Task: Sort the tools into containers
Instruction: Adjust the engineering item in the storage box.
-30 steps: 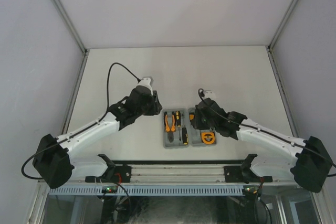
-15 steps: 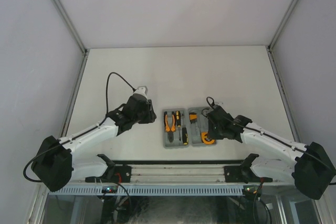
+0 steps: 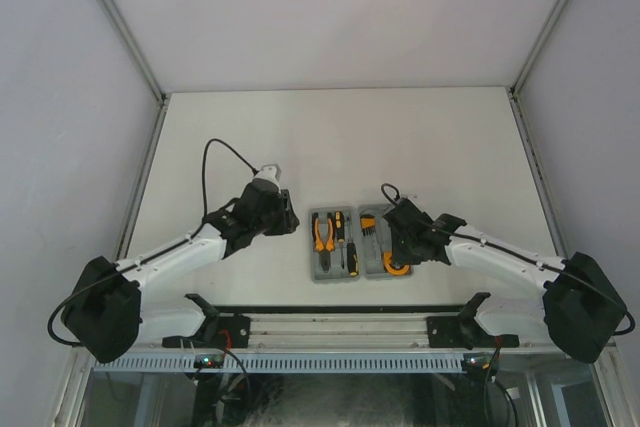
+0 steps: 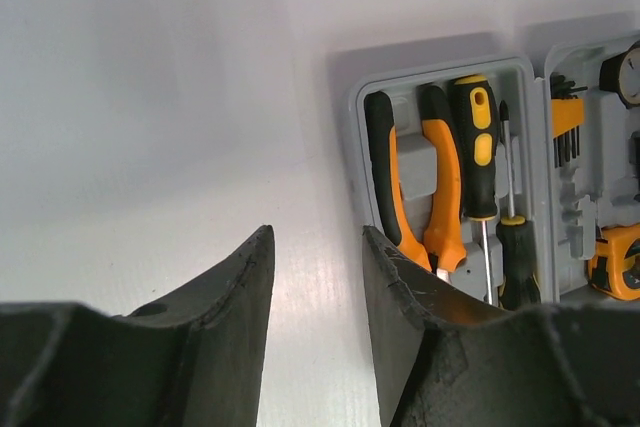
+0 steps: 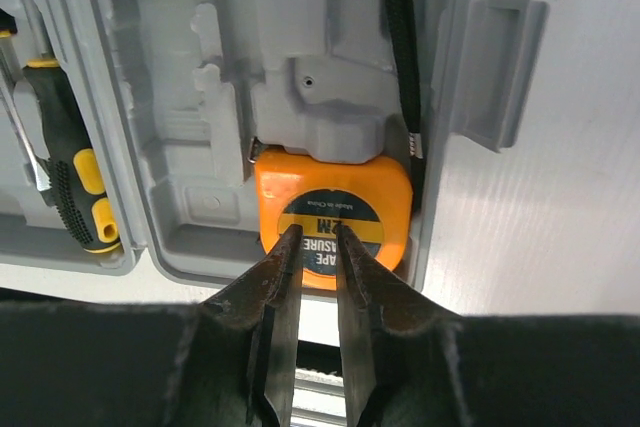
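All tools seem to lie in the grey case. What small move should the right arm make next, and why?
Probably a short press down on the tape measure: the right gripper, fingers only narrowly apart and holding nothing, hangs right over its label, and its near edge may not be fully seated in the case.
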`<state>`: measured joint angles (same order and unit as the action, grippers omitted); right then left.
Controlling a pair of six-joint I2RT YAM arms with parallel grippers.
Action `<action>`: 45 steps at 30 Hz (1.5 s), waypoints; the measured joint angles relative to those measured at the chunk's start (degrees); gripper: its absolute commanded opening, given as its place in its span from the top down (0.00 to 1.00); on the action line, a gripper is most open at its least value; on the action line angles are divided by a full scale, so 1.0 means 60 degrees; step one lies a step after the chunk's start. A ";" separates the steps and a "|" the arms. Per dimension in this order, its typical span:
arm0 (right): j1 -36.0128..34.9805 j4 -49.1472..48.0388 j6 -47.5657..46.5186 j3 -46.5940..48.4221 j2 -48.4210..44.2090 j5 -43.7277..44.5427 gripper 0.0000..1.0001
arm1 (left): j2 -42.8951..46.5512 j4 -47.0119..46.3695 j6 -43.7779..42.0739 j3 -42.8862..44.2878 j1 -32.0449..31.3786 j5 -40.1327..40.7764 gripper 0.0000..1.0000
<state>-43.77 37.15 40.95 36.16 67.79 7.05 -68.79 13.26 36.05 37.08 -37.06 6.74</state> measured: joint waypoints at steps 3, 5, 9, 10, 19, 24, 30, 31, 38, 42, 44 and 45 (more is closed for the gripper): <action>-0.0142 -0.0040 0.0026 0.0200 0.0339 0.0080 0.81 | -0.0040 -0.0229 0.0066 -0.0135 0.0131 -0.0171 0.55; -0.0317 -0.0087 0.0036 0.0339 0.0597 0.0157 0.81 | -0.0102 -0.0295 0.0102 -0.0226 0.0255 -0.0270 0.55; -0.0674 -0.0153 0.0058 0.0576 0.1053 0.0310 0.85 | -0.0160 -0.0353 0.0146 -0.0310 0.0448 -0.0444 0.55; -0.0736 -0.0157 0.0058 0.0623 0.1151 0.0328 0.87 | -0.0160 -0.0361 0.0142 -0.0310 0.0474 -0.0463 0.55; -0.1268 0.0029 0.0186 0.0878 0.1530 0.0892 0.89 | -0.0160 -0.0470 0.0146 -0.0441 0.0583 -0.0605 0.54; -0.1064 0.0076 0.0219 0.0674 0.0732 0.0474 0.81 | -0.0076 -0.0477 0.0149 -0.0441 0.0637 -0.0696 0.50; 0.0426 -0.0109 -0.0153 0.0645 -0.1559 -0.0237 0.74 | 0.0004 -0.0678 0.0189 -0.0474 0.0681 -0.0973 0.37; 0.0943 -0.0193 -0.0251 0.0652 -0.1956 -0.0412 0.73 | 0.0011 -0.0852 0.0255 -0.0535 0.0681 -0.1071 0.36; 0.3665 -0.0783 -0.0980 0.0463 -0.2033 -0.1781 0.67 | -0.0036 -0.1679 0.0656 -0.0994 0.0681 -0.1774 0.30; 0.4743 -0.1326 -0.1322 -0.0069 -0.1392 -0.2838 0.67 | -0.0197 -0.2310 0.0896 -0.1300 0.0681 -0.2182 0.29; 0.5078 -0.1472 -0.1464 -0.0244 -0.1067 -0.3140 0.68 | -0.0280 -0.2561 0.0991 -0.1428 0.0681 -0.2310 0.29; 0.5224 -0.1534 -0.1537 -0.0302 -0.0874 -0.3286 0.69 | -0.0339 -0.2677 0.1056 -0.1494 0.0681 -0.2404 0.29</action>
<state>-12.43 27.94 31.73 34.35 62.54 -12.67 -70.83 -2.81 42.39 28.12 -32.97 -7.68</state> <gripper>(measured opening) 0.329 0.710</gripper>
